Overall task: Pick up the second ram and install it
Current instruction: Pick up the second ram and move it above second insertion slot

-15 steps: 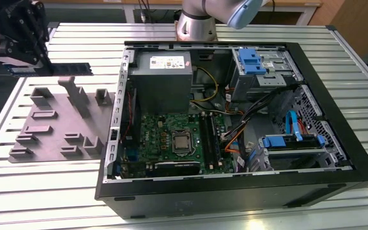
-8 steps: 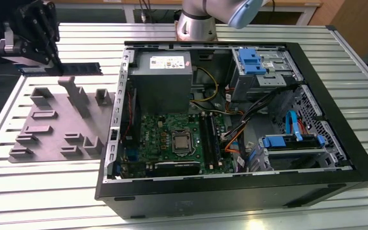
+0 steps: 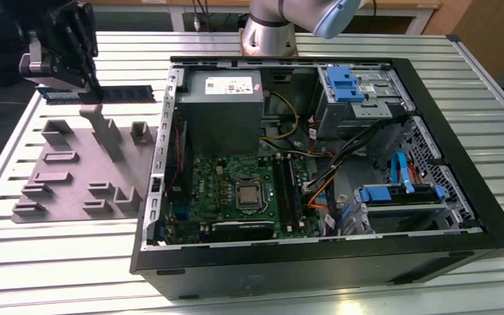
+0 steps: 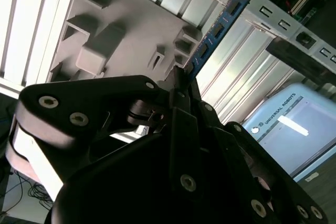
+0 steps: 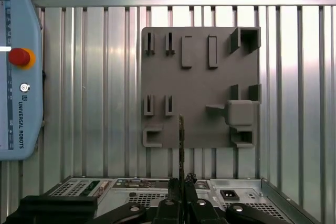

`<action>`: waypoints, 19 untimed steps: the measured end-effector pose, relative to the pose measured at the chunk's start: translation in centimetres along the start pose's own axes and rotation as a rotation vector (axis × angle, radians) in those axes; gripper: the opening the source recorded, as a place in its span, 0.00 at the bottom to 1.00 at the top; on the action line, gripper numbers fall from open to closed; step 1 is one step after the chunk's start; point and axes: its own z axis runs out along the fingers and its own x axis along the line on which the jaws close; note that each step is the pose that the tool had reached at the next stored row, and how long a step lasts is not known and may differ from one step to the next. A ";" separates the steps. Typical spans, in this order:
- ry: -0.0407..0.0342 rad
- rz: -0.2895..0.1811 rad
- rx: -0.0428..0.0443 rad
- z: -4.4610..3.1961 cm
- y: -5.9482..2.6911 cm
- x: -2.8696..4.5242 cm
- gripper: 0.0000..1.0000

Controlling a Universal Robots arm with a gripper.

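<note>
While the computer case (image 3: 462, 249) lies open on its side on the slatted metal bench (image 3: 60, 262), a green motherboard (image 3: 226, 190), a grey power supply (image 3: 221, 98), blue-latched drive cages (image 3: 348, 85) and bundled cables (image 3: 348, 147) are seen inside it. Black memory slots (image 3: 285, 187) are set just beside the processor socket (image 3: 250, 194).

A grey holder tray (image 3: 68, 177), studded with raised blocks, is laid flat on the bench beside the case, on the exterior view's left. The second ram (image 3: 125, 94) is held outside the case, in the air above the far end of that tray. Its long axis is level and runs from the exterior view's left to its right, roughly crosswise to the memory slots. In the first wrist view the second ram (image 5: 181, 140) is seen edge-on as a thin line. In the second wrist view the second ram (image 4: 218, 27) is shown as a blue strip reaching away from the gripper (image 4: 182, 80).

The flat faces of the stick are pinched between the fingers (image 5: 172, 184). The arm (image 3: 274, 20) is mounted behind the case, and its wrist is poised over the tray with the gripper (image 3: 90, 92) pointed down toward the bench. A pale-blue teach pendant (image 5: 18, 77) is seen on the bench in both wrist views.
</note>
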 end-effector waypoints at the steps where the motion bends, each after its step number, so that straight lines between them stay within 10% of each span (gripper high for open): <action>1: -0.0001 0.000 0.0001 0.00 -0.26 0.00 0.14; 19: -0.0001 0.000 0.0000 -0.01 -4.88 -0.08 0.14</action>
